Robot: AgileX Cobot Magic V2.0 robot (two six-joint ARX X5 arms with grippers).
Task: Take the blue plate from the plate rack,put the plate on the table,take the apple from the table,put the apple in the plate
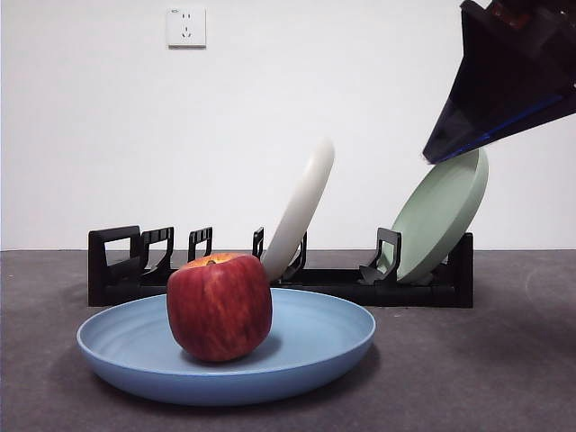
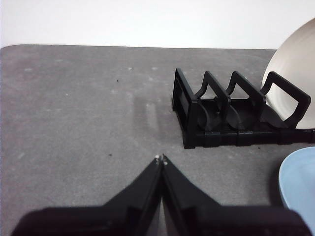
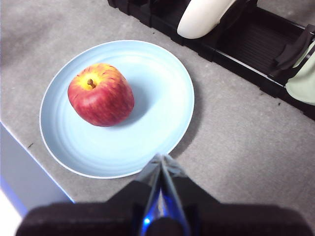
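The blue plate (image 1: 306, 346) lies flat on the dark grey table (image 1: 486, 378) in front of the plate rack (image 1: 279, 281). The red apple (image 1: 219, 306) sits in the plate, left of its middle. The right wrist view shows the apple (image 3: 100, 94) in the plate (image 3: 157, 113) from above. My right gripper (image 3: 161, 158) is shut and empty, raised to the right of the plate; it shows at the top right of the front view (image 1: 441, 148). My left gripper (image 2: 161, 159) is shut and empty over bare table, left of the rack's loop end (image 2: 184, 105).
A cream-white plate (image 1: 301, 205) leans in the middle of the rack. A pale sage-green plate (image 1: 441, 216) leans at its right end, just under the right gripper. A wall socket (image 1: 185, 27) is on the white wall behind.
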